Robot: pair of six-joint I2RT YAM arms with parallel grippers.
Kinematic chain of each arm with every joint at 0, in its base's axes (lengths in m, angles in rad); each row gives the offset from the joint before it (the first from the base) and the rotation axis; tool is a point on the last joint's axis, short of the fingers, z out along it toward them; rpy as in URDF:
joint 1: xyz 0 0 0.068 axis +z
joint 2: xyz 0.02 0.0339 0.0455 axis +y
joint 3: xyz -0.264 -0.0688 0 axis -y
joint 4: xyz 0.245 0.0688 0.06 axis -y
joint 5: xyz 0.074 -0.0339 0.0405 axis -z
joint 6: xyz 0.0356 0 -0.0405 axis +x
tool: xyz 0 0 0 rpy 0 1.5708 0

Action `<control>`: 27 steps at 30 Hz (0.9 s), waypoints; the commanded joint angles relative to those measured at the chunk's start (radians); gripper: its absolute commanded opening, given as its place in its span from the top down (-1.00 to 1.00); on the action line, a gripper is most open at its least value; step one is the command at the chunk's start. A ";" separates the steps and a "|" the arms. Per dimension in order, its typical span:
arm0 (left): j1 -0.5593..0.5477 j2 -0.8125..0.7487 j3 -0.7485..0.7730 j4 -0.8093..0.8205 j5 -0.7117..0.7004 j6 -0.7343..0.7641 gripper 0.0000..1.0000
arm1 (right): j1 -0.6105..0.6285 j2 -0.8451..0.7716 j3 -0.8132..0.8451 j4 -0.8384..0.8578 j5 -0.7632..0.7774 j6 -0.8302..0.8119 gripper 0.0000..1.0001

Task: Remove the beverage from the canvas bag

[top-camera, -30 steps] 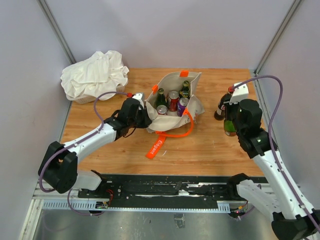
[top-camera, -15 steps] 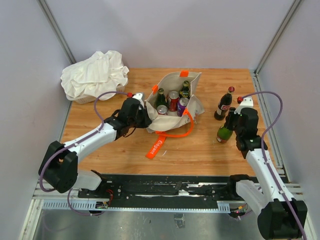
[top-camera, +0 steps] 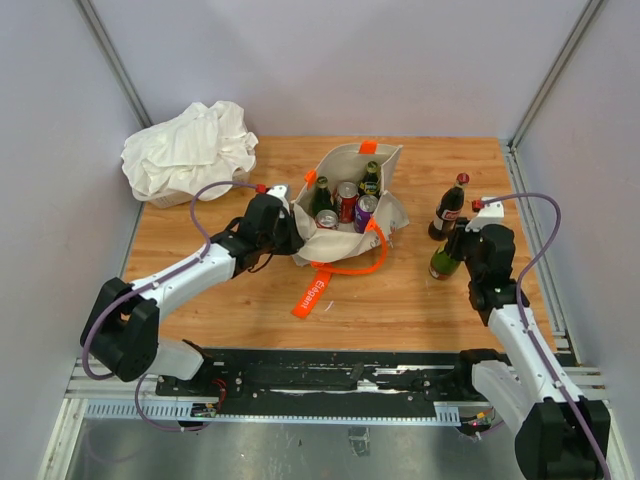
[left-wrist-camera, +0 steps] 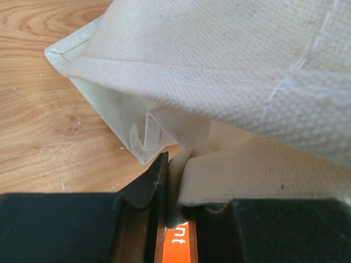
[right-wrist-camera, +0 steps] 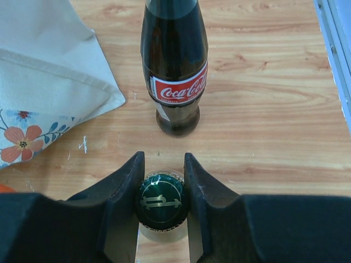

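The beige canvas bag point(top-camera: 392, 158) stands open at mid-table, with two green bottles point(top-camera: 322, 198) and three cans point(top-camera: 347, 200) inside. My left gripper point(top-camera: 285, 228) is shut on the bag's left rim. In the left wrist view, the fabric point(left-wrist-camera: 247, 66) is pinched between the fingertips of that gripper point(left-wrist-camera: 174, 164), above the orange strap point(left-wrist-camera: 176, 241). My right gripper point(top-camera: 462, 245) is opening around the top of a green bottle point(top-camera: 443, 262). This bottle leans with its base on the table, right of the bag. Its cap point(right-wrist-camera: 160, 200) sits between the jaws of my right gripper point(right-wrist-camera: 162, 178).
A Coca-Cola bottle point(top-camera: 448, 208) stands upright just beyond the green bottle, and it also shows in the right wrist view point(right-wrist-camera: 174, 66). A white cloth bundle point(top-camera: 190, 150) lies at the back left. The lettered orange strap point(top-camera: 315, 293) trails towards the near edge. Walls close both sides.
My right arm has drawn back and down, bringing the green bottle nearer and down to the table beside the Coca-Cola bottle. My left gripper has held still on the bag.
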 commanded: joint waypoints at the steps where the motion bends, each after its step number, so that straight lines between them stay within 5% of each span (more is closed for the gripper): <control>1: 0.001 0.047 0.020 -0.023 0.015 0.009 0.62 | -0.016 -0.033 -0.041 0.150 0.003 -0.004 0.09; 4: 0.001 0.047 0.025 -0.031 0.018 0.013 0.61 | -0.015 -0.057 -0.057 0.136 0.021 0.002 -0.40; 9: 0.001 0.039 0.020 -0.032 0.026 0.011 0.59 | -0.013 -0.121 -0.021 0.076 0.027 0.014 -0.69; 17: 0.001 0.000 -0.012 -0.007 0.044 -0.011 0.57 | 0.020 -0.169 0.214 -0.048 -0.051 0.040 -0.69; 27: 0.001 -0.052 -0.052 0.014 0.051 -0.026 0.57 | 0.327 0.145 0.625 -0.186 -0.110 -0.065 -0.56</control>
